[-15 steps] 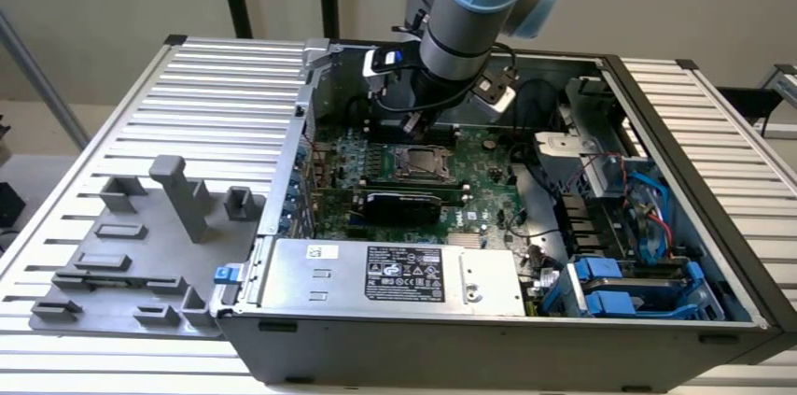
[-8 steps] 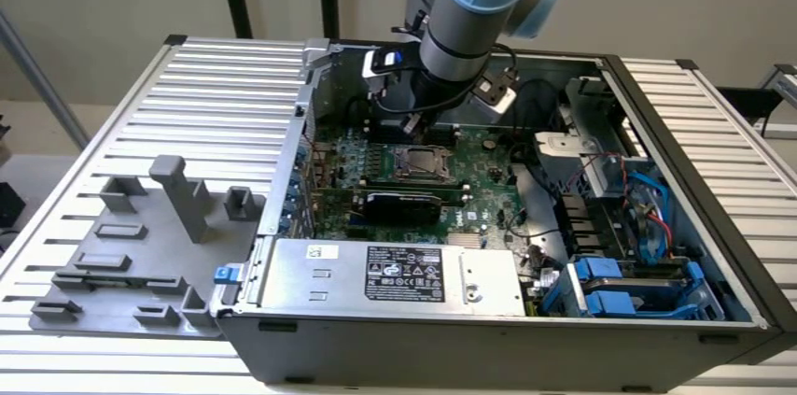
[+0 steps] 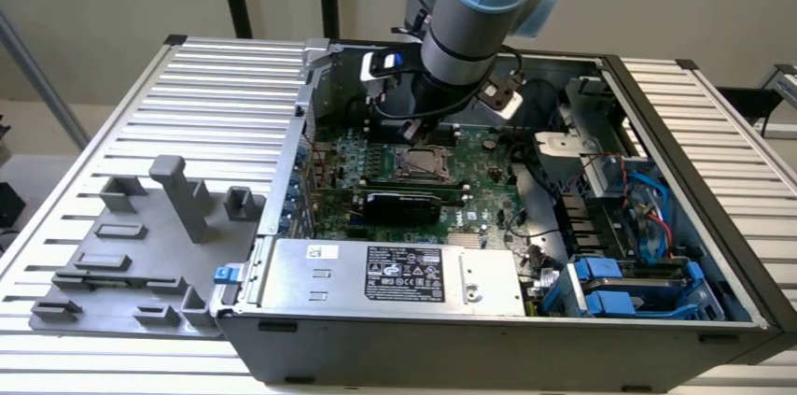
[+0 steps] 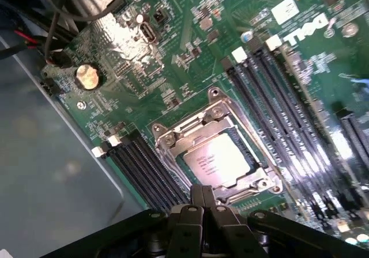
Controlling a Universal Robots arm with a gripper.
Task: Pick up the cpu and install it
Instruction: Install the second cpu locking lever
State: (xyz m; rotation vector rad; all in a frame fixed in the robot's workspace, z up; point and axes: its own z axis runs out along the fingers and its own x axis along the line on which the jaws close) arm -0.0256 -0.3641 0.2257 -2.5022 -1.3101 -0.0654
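The cpu (image 4: pixel 218 156) lies flat inside the socket frame (image 4: pixel 167 138) on the green motherboard (image 4: pixel 190 33), silver top facing up. The gripper (image 4: pixel 202 196) hangs just above the socket's edge; its fingers are closed together and hold nothing. In the exterior view, the arm (image 3: pixel 480 12) reaches down into the open computer case (image 3: pixel 697 255), with the socket at roughly 6 o'clock from the wrist. Memory slots (image 4: pixel 144 166) flank the socket on both sides.
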